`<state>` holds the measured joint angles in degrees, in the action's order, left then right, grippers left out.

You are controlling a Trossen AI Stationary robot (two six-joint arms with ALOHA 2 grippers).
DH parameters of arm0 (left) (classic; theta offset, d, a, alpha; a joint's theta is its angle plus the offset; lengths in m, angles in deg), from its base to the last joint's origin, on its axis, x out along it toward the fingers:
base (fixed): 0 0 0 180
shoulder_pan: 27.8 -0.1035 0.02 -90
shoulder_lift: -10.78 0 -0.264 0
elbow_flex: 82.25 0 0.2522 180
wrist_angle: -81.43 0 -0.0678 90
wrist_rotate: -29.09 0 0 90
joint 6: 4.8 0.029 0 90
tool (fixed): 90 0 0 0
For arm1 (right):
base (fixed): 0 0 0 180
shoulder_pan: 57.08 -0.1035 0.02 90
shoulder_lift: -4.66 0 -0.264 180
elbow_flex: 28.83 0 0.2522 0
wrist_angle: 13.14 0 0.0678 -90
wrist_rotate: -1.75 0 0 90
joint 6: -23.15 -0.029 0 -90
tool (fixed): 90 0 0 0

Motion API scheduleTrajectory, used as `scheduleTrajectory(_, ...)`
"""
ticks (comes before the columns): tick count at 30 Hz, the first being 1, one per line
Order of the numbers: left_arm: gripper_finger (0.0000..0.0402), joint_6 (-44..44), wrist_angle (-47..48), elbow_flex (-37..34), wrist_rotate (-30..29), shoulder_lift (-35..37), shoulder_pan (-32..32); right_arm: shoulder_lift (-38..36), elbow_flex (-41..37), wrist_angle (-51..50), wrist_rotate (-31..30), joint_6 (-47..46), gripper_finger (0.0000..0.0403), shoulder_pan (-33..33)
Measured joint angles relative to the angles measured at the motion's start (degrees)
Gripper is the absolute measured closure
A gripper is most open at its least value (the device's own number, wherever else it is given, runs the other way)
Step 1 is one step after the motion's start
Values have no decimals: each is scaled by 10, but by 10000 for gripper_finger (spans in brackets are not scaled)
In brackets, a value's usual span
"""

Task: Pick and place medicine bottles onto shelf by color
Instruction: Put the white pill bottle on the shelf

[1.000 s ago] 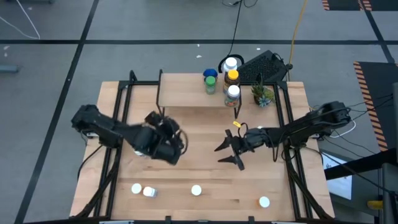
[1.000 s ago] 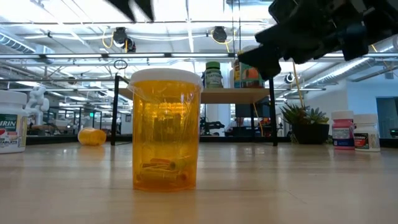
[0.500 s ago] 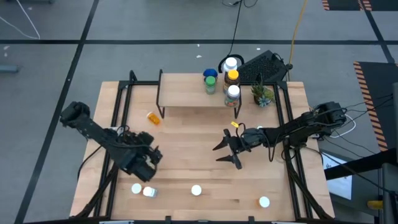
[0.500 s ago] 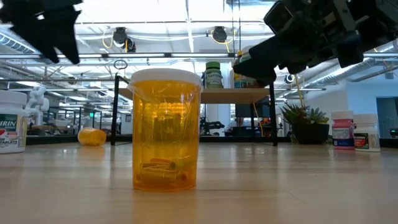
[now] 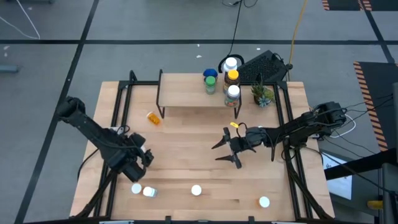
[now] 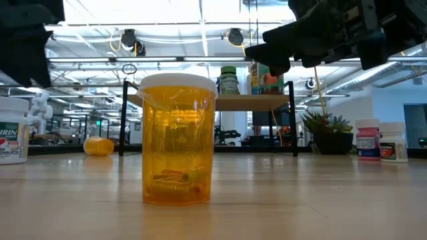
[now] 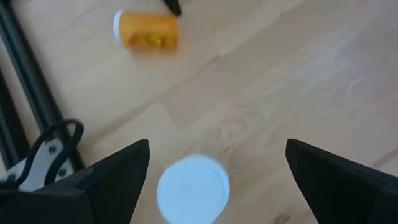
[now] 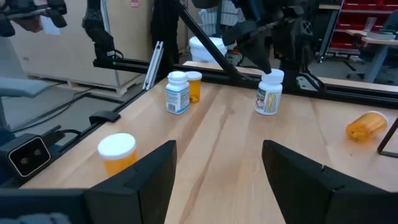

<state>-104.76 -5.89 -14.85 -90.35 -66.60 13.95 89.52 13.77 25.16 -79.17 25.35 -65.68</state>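
- Bottles sit in two groups: some stand up on the shelf (image 5: 193, 93) at the far side, and others wait on the bench (image 5: 186, 155), not sorted yet.
- Closest to the front edge stand an orange bottle (image 6: 177, 137) with a white cap, a pair of bottles (one white, one orange) to its left, and one more white-capped bottle (image 5: 264, 201) off to the right.
- The left end effector (image 5: 138, 163) hangs above a white bottle behind the pair with its fingers spread wide and nothing in them. I think it is lining up to grab it.
- The right end effector (image 5: 227, 149) hovers over the middle of the bench, fingers part open and empty too.
- Farther back, a small orange bottle (image 5: 152, 117) lies on its side near a shelf leg. It may roll when touched.
- On the shelf, a green bottle (image 5: 211, 83) and others stand close together by the plant (image 5: 261, 94).
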Motion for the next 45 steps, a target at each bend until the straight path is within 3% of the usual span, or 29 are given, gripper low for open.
scheduleTrajectory(8,21,-28,-20,-6,-2,0,14,0,0,-1,0,-14,170,0)
scheduleTrajectory(15,21,21,-95,-6,-36,0,13,0,0,-2,0,-15,170,0)
scheduleTrajectory(21,21,34,-97,-6,-39,0,13,0,0,-1,0,-15,170,0)
scheduleTrajectory(27,21,69,-79,-6,-113,0,-2,0,0,-1,0,-14,170,0)
scheduleTrajectory(30,21,70,-79,-6,-99,0,-22,0,0,-1,0,-15,170,0)
scheduleTrajectory(36,21,72,-80,-6,-5,0,-45,0,0,-1,0,-14,170,0)
scheduleTrajectory(45,21,64,-74,-6,-28,0,-13,0,0,-3,0,-17,170,0)
